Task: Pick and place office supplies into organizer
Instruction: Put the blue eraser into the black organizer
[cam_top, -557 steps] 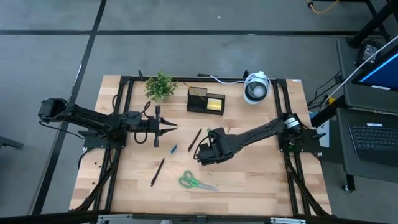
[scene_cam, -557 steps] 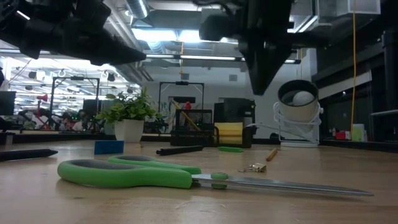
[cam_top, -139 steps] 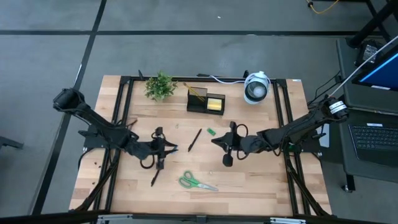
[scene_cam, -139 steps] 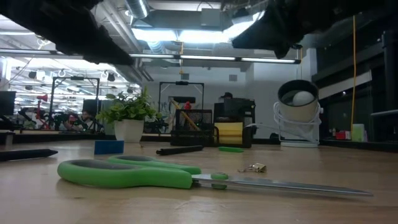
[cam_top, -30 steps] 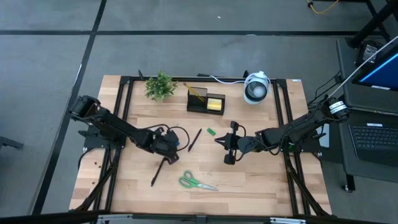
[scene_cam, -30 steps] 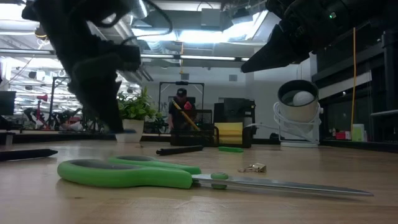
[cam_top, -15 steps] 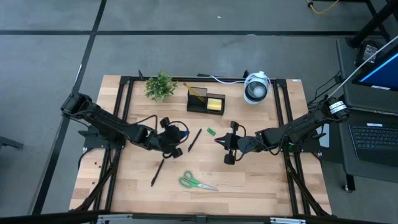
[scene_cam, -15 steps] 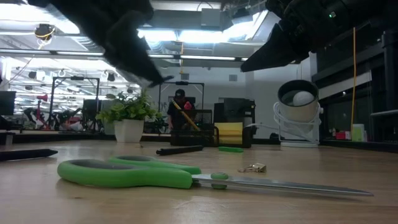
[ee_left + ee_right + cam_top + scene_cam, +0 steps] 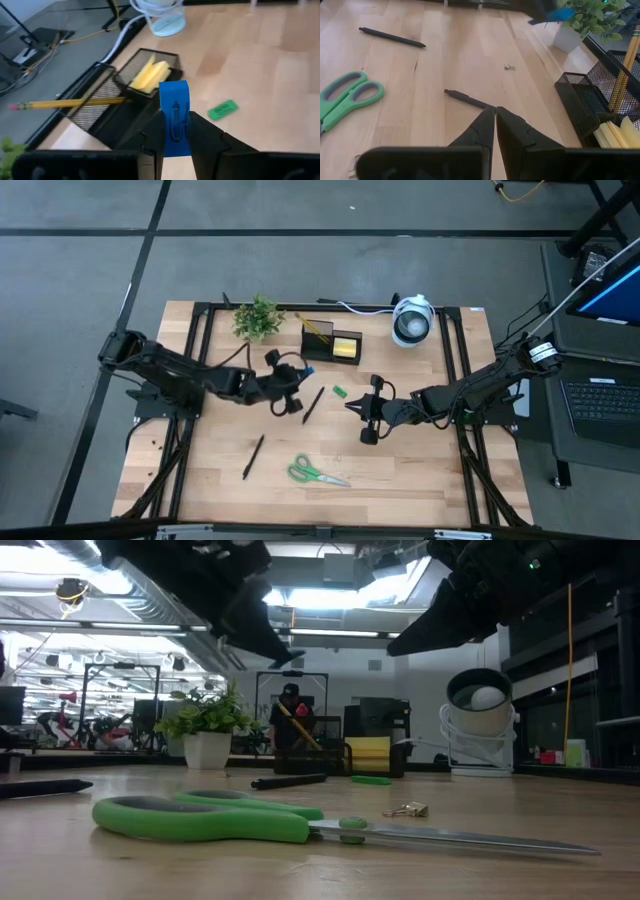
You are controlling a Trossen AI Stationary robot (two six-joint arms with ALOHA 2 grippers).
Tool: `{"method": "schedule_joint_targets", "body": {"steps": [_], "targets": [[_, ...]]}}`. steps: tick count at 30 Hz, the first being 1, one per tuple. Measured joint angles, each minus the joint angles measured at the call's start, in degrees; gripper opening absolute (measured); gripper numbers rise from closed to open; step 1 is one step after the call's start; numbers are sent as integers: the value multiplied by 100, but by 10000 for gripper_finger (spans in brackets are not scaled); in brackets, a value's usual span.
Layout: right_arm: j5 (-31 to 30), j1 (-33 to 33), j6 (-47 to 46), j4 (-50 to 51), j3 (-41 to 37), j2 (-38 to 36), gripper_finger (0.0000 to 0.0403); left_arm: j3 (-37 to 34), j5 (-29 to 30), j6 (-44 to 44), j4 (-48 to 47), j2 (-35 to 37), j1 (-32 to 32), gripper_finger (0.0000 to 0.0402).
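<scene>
My left gripper (image 9: 297, 395) hangs above the table's middle, shut on a small blue piece (image 9: 174, 115). It points toward the black mesh organizer (image 9: 332, 343), which holds a pencil (image 9: 65, 103) and a yellow sticky-note pad (image 9: 149, 75). A green piece (image 9: 339, 391), two black pens (image 9: 313, 405) (image 9: 253, 456) and green-handled scissors (image 9: 318, 473) lie flat on the wood. My right gripper (image 9: 350, 406) hovers shut right of centre, touching nothing. My left gripper pinches the blue piece between its two fingers, which lie on the two sides of its lower part (image 9: 173, 139). The piece's free end (image 9: 173, 92) sticks out past the fingertips. The fingers slant down toward the table's far right. The piece is lifted clear of the table.
A potted plant (image 9: 258, 318) stands left of the organizer. A round white device (image 9: 412, 320) with a cord stands to the organizer's right. A tiny metal clip (image 9: 405, 809) lies near the scissors (image 9: 220, 818). A black frame edges the table. A person shows in the room behind.
My left gripper has risen from the table near the left pen with the blue piece, which is now lifted clear. It has moved toward the far edge and right, toward the organizer. It has also tipped from pointing down to a shallow slant and rolled.
</scene>
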State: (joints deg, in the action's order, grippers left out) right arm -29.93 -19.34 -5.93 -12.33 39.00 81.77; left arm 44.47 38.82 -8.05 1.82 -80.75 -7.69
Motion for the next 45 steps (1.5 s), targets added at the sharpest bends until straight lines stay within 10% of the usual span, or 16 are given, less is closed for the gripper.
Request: {"method": "schedule_joint_targets", "body": {"steps": [25, 45], "targets": [[-7, 126, 20, 143, 4, 1, 26, 11, -1822, 1884, 1540, -1297, 2145, 68], [-15, 237, 4, 153, 4, 1, 26, 9, -1829, 2096, 1824, -2177, 2439, 69]]}}
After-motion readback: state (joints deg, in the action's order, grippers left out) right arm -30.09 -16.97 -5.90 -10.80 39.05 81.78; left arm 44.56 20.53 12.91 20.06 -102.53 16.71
